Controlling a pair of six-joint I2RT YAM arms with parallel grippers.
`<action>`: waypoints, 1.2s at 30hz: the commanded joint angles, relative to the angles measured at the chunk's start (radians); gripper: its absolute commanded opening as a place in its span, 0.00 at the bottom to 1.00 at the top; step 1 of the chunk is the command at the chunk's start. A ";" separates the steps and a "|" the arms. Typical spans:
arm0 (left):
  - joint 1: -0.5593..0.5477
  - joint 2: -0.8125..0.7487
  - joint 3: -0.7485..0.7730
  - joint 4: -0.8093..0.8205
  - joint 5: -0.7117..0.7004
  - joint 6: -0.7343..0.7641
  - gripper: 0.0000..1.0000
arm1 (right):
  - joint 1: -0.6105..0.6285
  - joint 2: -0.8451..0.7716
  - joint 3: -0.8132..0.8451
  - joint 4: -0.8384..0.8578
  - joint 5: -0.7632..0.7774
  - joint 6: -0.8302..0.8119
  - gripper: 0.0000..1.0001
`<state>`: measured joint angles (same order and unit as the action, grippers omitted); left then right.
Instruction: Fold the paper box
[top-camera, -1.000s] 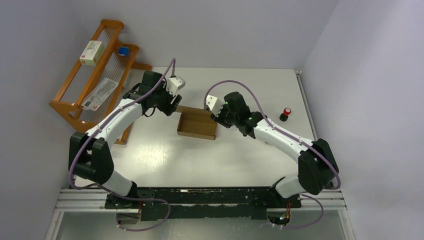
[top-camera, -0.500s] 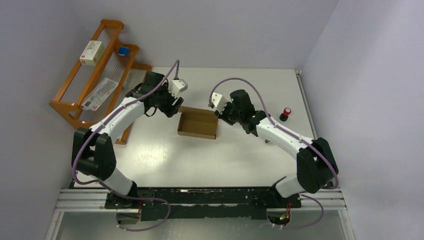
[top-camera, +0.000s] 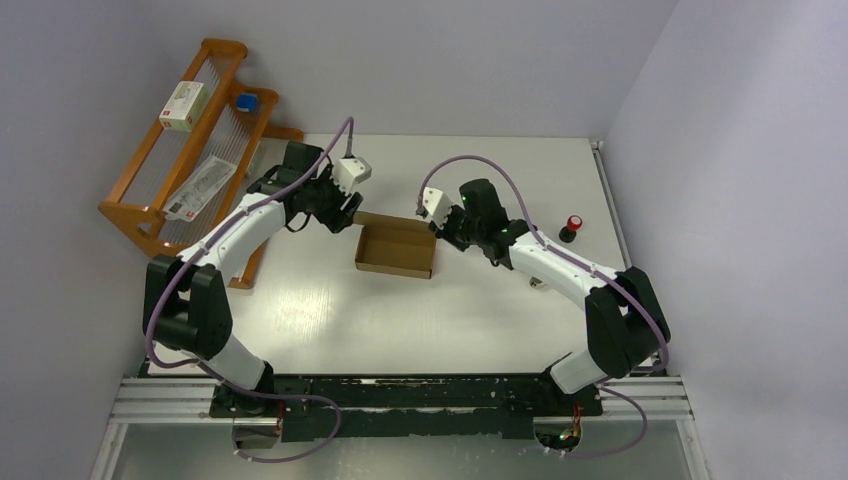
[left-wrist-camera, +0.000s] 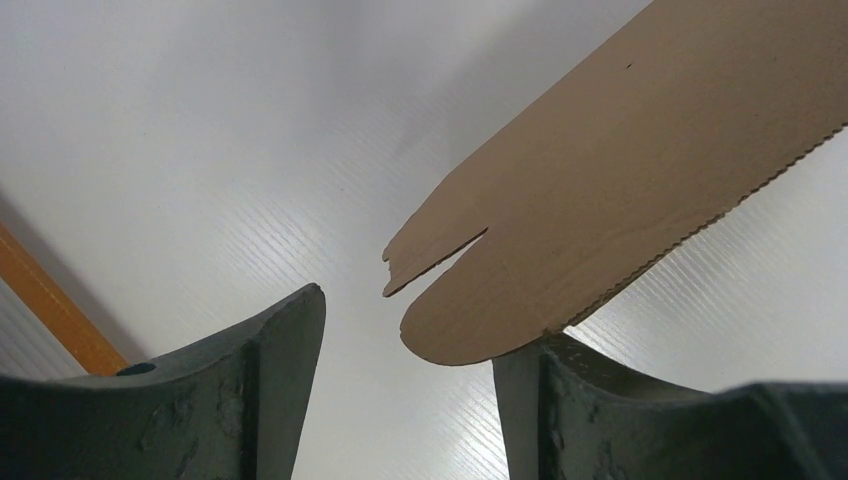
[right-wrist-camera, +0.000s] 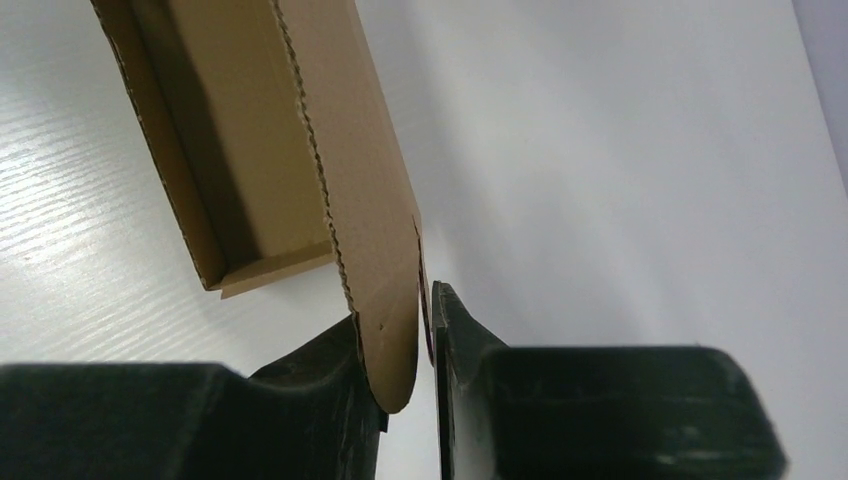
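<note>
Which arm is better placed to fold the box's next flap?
Right, probably: the right claw straddles an end flap of the paper box; the left claw hangs open, a tab just at one finger.

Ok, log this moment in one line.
brown corrugated cardboard box open-topped | left jaws open around its rounded tab | right jaws narrow, straddling its side flap

Nothing legible; the white box (top-camera: 185, 105) label is too small.

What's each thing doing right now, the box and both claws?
paper box, tray shape, top open, flaps not tucked in.
left gripper, open, a flap tip between its fingers.
right gripper, nearly closed around a flap, grip unclear.
</note>
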<state>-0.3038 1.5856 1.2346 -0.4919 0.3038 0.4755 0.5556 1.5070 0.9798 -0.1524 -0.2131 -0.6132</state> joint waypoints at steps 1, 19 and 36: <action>0.013 -0.013 0.007 0.021 0.057 0.023 0.66 | -0.007 0.001 0.017 0.036 -0.040 -0.019 0.22; 0.043 0.001 0.026 0.006 0.179 0.132 0.64 | -0.054 0.009 0.045 -0.011 -0.164 -0.058 0.00; 0.054 0.011 -0.062 0.037 0.297 0.293 0.55 | -0.064 0.014 0.050 -0.015 -0.183 -0.053 0.00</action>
<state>-0.2672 1.5883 1.1950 -0.4908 0.5446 0.7193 0.5003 1.5223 1.0042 -0.1703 -0.3786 -0.6601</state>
